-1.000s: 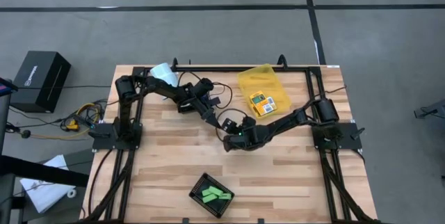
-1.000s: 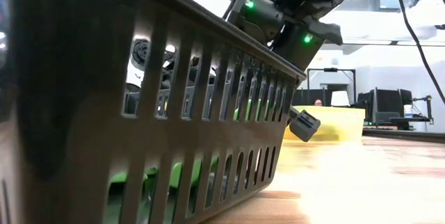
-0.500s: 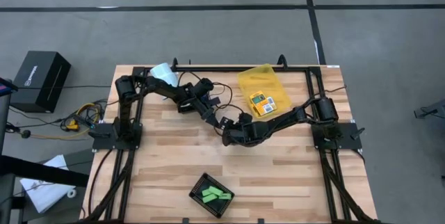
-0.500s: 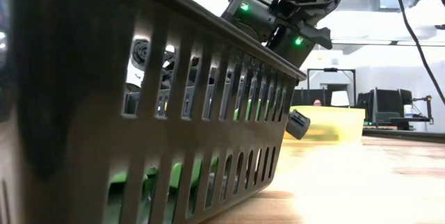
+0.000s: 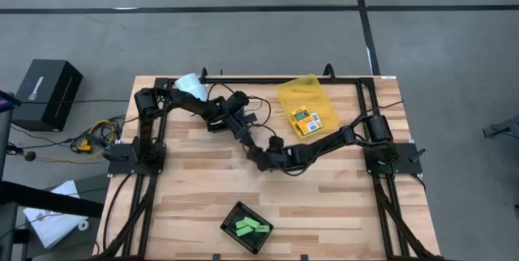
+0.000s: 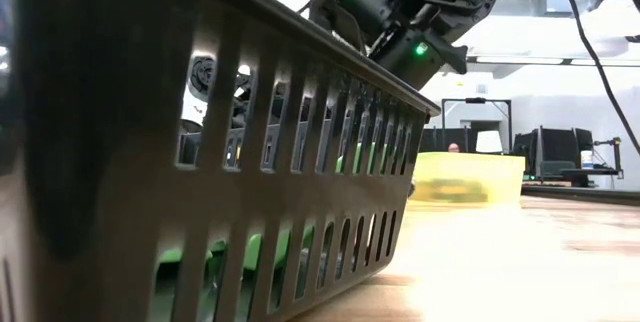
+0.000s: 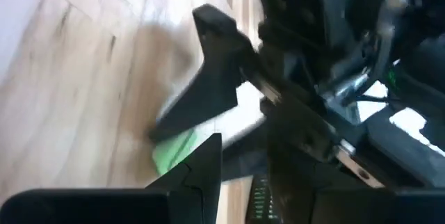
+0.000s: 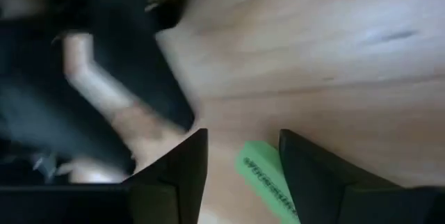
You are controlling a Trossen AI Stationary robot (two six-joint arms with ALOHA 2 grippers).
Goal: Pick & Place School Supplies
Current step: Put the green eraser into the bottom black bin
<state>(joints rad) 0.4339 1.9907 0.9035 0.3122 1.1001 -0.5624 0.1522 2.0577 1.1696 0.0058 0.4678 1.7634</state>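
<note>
Right tool (image 5: 253,157) sits low at mid-counter, its two fingers (image 8: 177,175) spread apart with a green oblong piece (image 8: 264,175) lying on the wood between them, not visibly clamped. Left tool (image 5: 245,141) is just beside it, on the far-left side; in the left wrist view one dark finger (image 7: 208,88) reaches down to what looks like the same green piece (image 7: 177,151), but whether that tool grips it or merely touches it I cannot tell. The two arms meet here, nearly touching. Outward, far and to the right: one yellow translucent bin (image 5: 288,95) holding yellow-orange packs (image 5: 306,120) with green-white labels; at least two show, the exact count is unclear. Far-left corner: one pale white-blue cylinder (image 5: 191,85) beside the left arm's base. Near edge of the counter (image 5: 340,204), slightly left of centre: one black slotted tray (image 5: 229,220) with green pieces (image 5: 251,228) inside, about three visible from above, overlapping. The low view is mostly filled by that tray's wall (image 6: 200,182), green showing through the slots, with the yellow bin (image 6: 470,177) beyond. One black box (image 5: 47,91) on the floor to the left.
</note>
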